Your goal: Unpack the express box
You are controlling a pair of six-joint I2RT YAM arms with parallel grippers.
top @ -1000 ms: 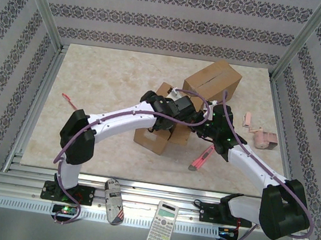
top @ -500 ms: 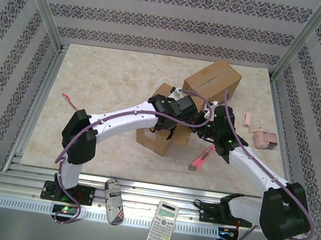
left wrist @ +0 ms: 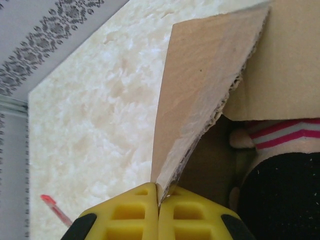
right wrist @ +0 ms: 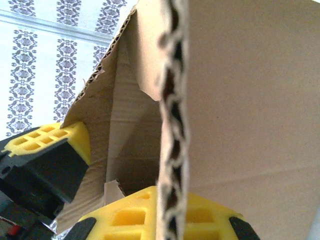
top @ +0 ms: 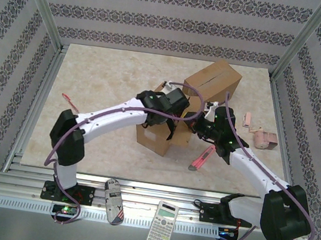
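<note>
The small brown cardboard express box (top: 151, 140) is found at the middle of the marble-patterned table (top: 107, 70), and its top is already opened. The left gripper (left wrist: 159, 196) is closed on the lower edge of one torn cardboard flap (left wrist: 200, 90), which is pinched between the yellow pads (left wrist: 135, 207). The right gripper (right wrist: 170, 216) is likewise clamped on the corrugated edge of a second flap (right wrist: 240, 100) on the box's opposite side. The flaps are thus held apart, so the opening stage is judged done or nearly so. Inside the box, a soft pinkish item with a pink-and-grey striped band (left wrist: 280, 135) is seen beside something black and speckled; what it is cannot be made out, though it may be a plush toy. It is not yet lifted out, so the emptying itself is judged to be left. A red utility knife (top: 201, 158) lies just to the right of the box, a larger cardboard box (top: 213, 79) stands behind it, and pink objects (top: 262, 139) lie well to its right.
</note>
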